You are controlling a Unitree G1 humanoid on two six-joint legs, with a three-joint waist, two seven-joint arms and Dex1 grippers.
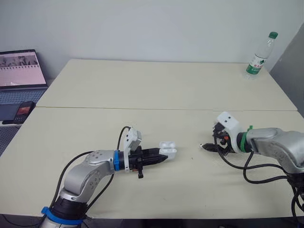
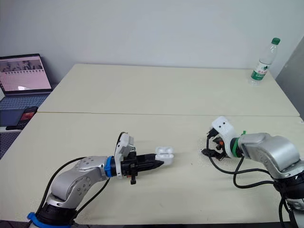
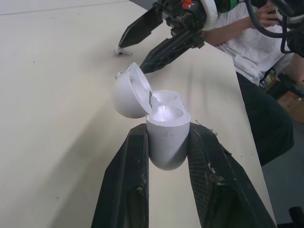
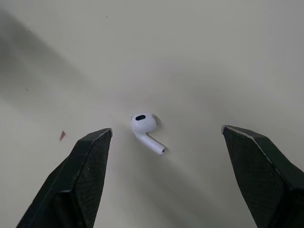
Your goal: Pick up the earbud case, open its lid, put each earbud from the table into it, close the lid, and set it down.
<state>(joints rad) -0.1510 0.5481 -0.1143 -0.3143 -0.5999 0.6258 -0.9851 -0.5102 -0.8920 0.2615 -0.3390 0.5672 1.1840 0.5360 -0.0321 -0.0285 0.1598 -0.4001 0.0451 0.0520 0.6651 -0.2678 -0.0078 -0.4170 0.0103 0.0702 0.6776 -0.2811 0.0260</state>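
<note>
Left claw, head view: nearest the camera, reaching low over the near half of the pale surface, clenched on the white earbud case. Whether the case touches the surface: cannot tell. Lid up. Right claw sits well to the right of the case, tips down close to the surface, pointing toward the left claw. Far right corner: clear water bottle, green cap, upright. Off the left edge: open laptop, screen lit, with a dark phone just in front of it.

Left wrist view: case body pinched between the two black fingers, one on each side. Lid hinged open and tilted off to one side; two wells visible in the body. Beyond the case, the right claw's fingers are spread, tips at the surface, with one white earbud just beside one tip. Person in a white shirt sits past the surface edge.

Right wrist view: right claw released, fingers wide apart. Earbud lies on the surface between them, touching neither, stem flat, dark mesh facing up.
</note>
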